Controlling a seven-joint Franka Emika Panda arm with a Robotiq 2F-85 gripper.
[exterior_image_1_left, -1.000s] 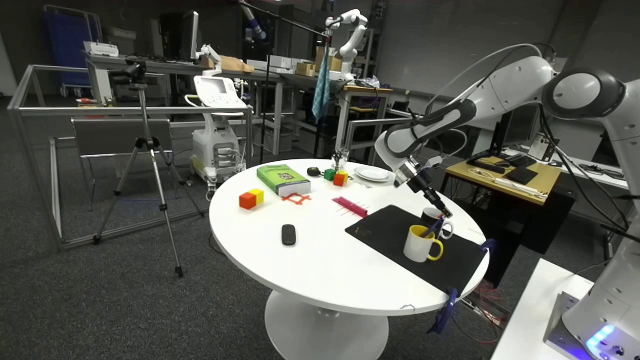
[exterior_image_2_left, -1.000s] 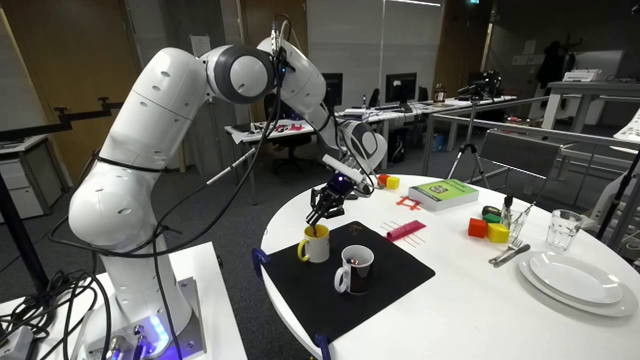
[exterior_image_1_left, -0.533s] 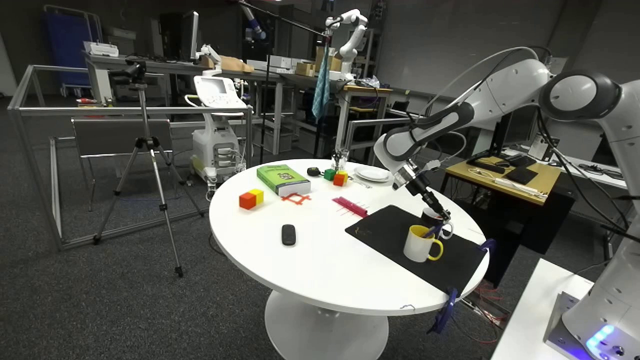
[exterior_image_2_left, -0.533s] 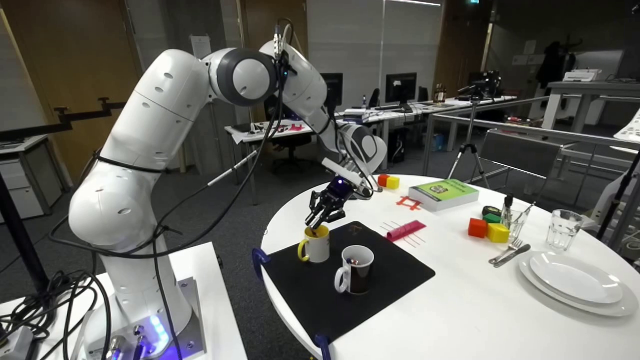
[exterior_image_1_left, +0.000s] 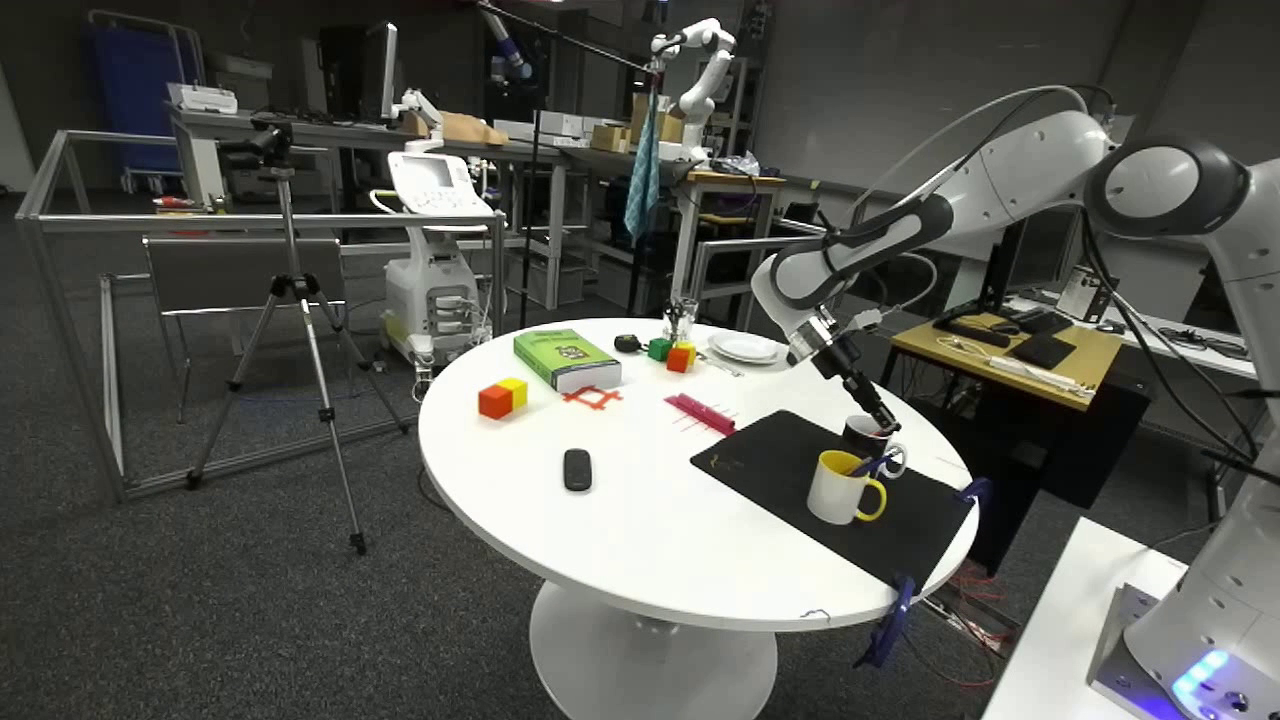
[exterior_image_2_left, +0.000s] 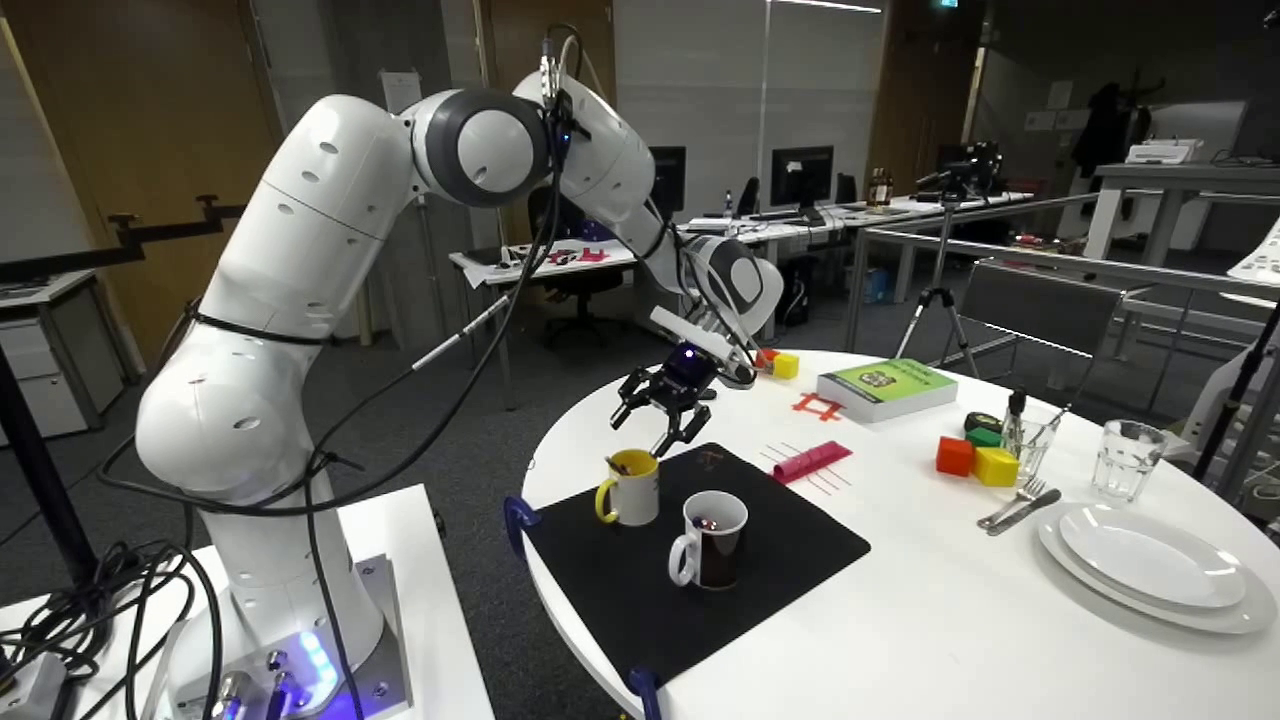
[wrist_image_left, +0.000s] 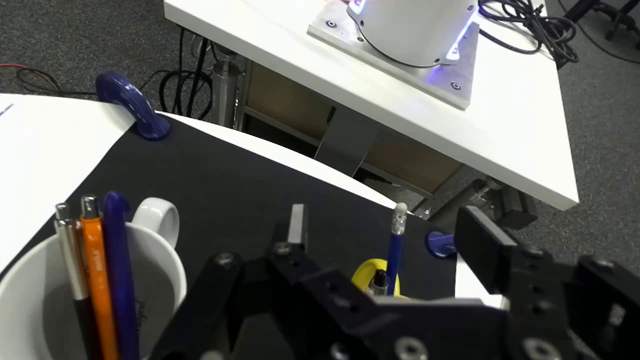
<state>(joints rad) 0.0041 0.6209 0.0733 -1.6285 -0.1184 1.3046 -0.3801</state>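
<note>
End effector (exterior_image_2_left: 638, 437) — jaws spread apart — above black mat (exterior_image_2_left: 635, 600), round white table (exterior_image_1_left: 660, 520), grey carpet (exterior_image_1_left: 250, 610), tripod (exterior_image_1_left: 295, 285)

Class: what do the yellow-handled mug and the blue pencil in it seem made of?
Yellow-handled mug: probably glazed ceramic, from its smooth walls and thick handle. Blue pencil: likely painted wood, evenly coloured, possibly plastic; its silvery, glinting collar looks metal.
</note>
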